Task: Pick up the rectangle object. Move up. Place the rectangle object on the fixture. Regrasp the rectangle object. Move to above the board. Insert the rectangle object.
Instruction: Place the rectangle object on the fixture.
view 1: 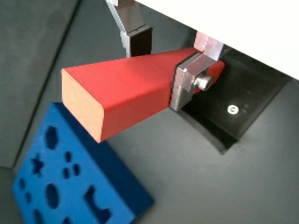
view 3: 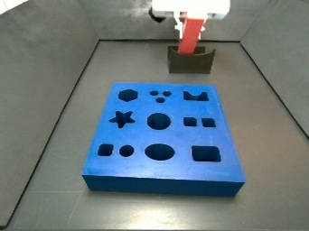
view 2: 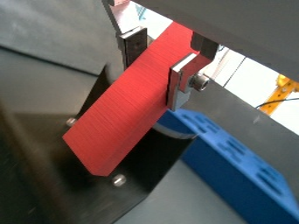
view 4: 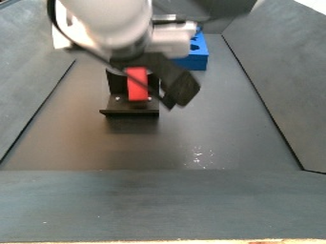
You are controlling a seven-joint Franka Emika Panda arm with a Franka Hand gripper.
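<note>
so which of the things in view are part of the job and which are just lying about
Part of the job:
- gripper, over the fixture, shut on the rectangle object
- fixture
- board

Lying about:
- nothing else shows on the floor

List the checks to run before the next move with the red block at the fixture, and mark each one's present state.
1. Gripper fingers closed on the rectangle object: ok.
2. Block over the fixture, in a side view: ok.
3. Block's lower end seated in the fixture's notch: cannot tell.
4. Block upright: not ok, it leans in a side view.
5. Board cutouts unobstructed: ok.
</note>
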